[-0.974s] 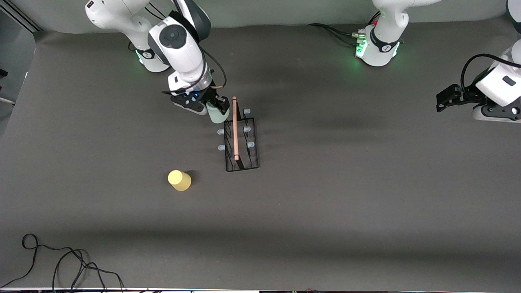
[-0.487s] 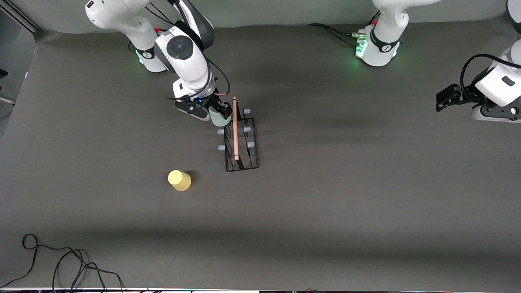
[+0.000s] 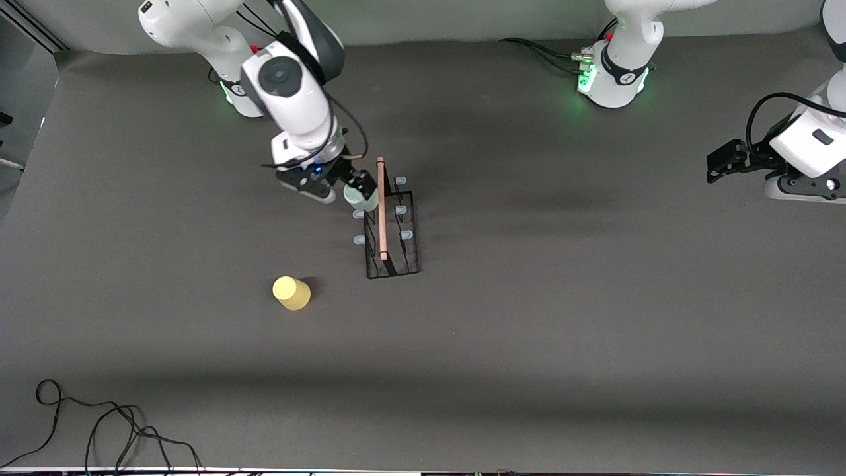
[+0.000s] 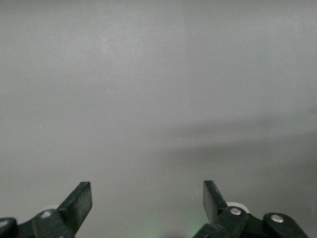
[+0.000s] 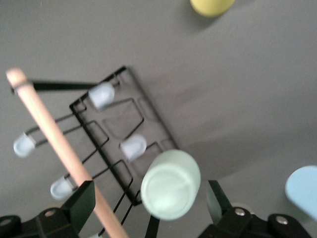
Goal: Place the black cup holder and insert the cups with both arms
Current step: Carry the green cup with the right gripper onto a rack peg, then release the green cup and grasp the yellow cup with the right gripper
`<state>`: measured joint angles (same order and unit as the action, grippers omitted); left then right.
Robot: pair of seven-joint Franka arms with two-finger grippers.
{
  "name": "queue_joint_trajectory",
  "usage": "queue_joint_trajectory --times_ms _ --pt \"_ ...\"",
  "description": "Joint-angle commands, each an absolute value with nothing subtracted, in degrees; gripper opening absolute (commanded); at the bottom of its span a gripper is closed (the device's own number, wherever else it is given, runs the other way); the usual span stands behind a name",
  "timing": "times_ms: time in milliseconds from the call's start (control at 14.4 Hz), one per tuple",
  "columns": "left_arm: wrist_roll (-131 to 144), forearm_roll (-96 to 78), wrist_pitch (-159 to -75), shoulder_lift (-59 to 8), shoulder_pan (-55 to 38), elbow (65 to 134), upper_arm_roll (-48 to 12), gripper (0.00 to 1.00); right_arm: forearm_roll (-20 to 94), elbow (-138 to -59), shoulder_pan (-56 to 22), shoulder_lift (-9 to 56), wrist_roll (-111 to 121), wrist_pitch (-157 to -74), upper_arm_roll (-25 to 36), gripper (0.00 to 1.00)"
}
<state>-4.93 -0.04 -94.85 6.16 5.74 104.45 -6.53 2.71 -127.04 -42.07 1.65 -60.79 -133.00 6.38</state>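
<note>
Hanging inverted on a prong of the black cup holder, the pale grey-green cup sat between the right gripper's wide-open, empty jaws, while the left gripper waited open.

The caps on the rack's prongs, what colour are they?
Pale bluish caps on the black cup holder, best seen in the right wrist view.

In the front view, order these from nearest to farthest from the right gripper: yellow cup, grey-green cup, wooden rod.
1. Grey-green cup, on a prong at the right gripper.
2. Wooden rod, beside that cup.
3. Yellow cup, alone, nearer the front camera.
</note>
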Motion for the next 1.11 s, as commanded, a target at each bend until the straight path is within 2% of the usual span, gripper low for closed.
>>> queue_joint_trajectory --times_ms 0,139,417,765,1043 --pt "-5.10 0.53 -93.78 6.50 5.98 104.15 -6.68 1.00 3.52 -122.61 -41.31 2.99 -49.61 -128.50 12.10 1.00" --pt "-5.01 0.44 -94.13 6.42 5.98 104.15 -6.68 1.00 4.21 -121.47 -41.22 4.65 -42.49 -128.67 17.29 1.00" --pt "-5.10 0.35 -94.48 6.33 5.98 104.15 -6.68 1.00 11.67 -116.73 -41.05 13.69 -30.96 -130.86 23.10 1.00" --pt "-5.01 -0.09 -94.48 6.42 5.89 103.80 -6.68 1.00 25.37 -113.83 -36.91 25.03 -17.50 -140.26 23.73 1.00" --pt "-4.92 0.18 -94.04 6.42 5.89 103.71 -6.85 1.00 27.25 -108.65 -37.00 30.40 -16.96 -140.45 23.73 1.00"
